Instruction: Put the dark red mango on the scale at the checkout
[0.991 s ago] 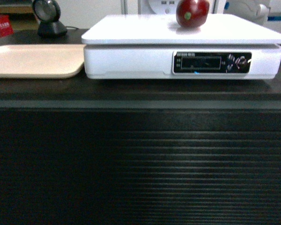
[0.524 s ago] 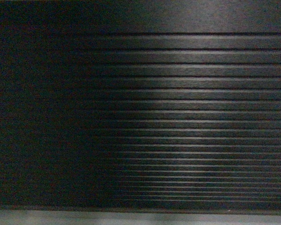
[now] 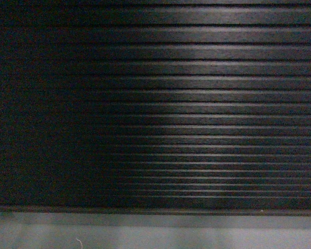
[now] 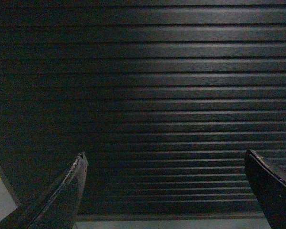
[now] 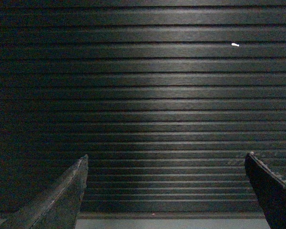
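We saw only the checkout (image 3: 197, 104), its black ribbed front facing our left claw (image 4: 164, 160) and right claw (image 5: 166, 160). Both were wide open, holding nothing. The mango was out of sight.

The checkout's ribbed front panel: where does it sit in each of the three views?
Head: the ribbed front panel fills the frame down to the grey base.
Left wrist: fills the frame behind the left gripper, jaws apart.
Right wrist: the same behind the right gripper, jaws apart.
Shared landmark: the grey base strip along each bottom edge.
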You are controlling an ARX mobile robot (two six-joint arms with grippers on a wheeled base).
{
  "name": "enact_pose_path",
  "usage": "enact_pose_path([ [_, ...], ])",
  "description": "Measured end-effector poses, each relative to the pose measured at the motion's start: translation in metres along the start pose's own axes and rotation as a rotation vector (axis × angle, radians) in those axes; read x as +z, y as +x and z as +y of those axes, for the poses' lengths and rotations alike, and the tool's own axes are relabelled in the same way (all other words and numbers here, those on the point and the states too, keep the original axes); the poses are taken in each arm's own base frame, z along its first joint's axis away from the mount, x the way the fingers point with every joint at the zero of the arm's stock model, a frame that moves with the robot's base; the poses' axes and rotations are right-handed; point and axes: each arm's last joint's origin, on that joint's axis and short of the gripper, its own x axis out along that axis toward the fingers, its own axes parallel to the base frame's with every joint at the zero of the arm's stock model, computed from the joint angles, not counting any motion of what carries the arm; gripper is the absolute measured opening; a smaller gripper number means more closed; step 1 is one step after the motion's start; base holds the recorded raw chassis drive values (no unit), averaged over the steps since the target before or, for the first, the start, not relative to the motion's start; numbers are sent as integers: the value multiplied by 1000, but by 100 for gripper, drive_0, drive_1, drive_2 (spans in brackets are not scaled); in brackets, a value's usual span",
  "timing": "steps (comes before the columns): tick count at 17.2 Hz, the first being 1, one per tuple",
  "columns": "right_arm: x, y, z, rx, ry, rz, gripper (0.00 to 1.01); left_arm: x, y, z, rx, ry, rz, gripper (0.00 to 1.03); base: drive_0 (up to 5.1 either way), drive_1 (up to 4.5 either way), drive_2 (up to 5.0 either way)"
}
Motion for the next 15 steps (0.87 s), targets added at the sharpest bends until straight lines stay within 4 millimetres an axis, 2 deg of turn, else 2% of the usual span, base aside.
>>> enact_pose_path([
  [15,0,0,0,1,0,-2,98,0,0,0,2,0,-2,98,0,0,0],
])
